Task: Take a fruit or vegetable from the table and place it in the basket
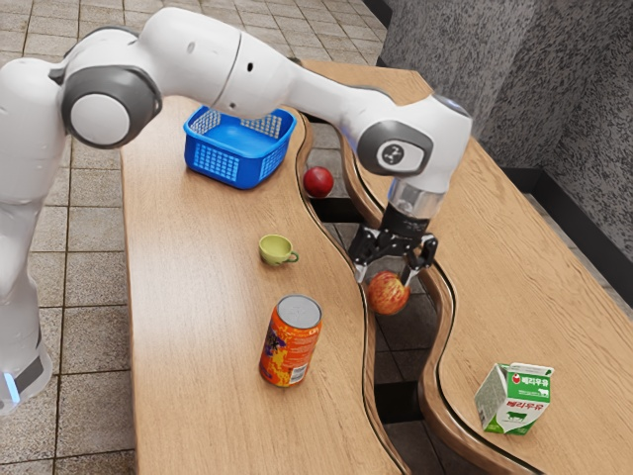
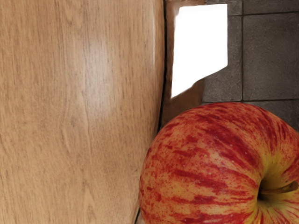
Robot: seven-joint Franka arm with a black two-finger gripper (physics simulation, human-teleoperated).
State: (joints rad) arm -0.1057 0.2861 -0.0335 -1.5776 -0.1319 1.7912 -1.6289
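Note:
In the exterior view my black gripper (image 1: 388, 273) points down with its fingers spread wide, just above and around the top of a red-and-yellow apple (image 1: 389, 294). That apple appears over the dark gap between the two wooden table parts; its support is hard to make out. In the wrist view the same apple (image 2: 219, 168) looms large with its stem hollow showing. A smaller dark red round fruit (image 1: 317, 181) lies near the blue basket (image 1: 229, 166), whose inside shows no contents.
On the near wooden part (image 1: 198, 327) are a green cup (image 1: 276, 249) and an orange can (image 1: 291, 341), between the apple and the exterior view's left. A milk carton (image 1: 514, 399) stands on the other part. The curved gap's edges run alongside my hand.

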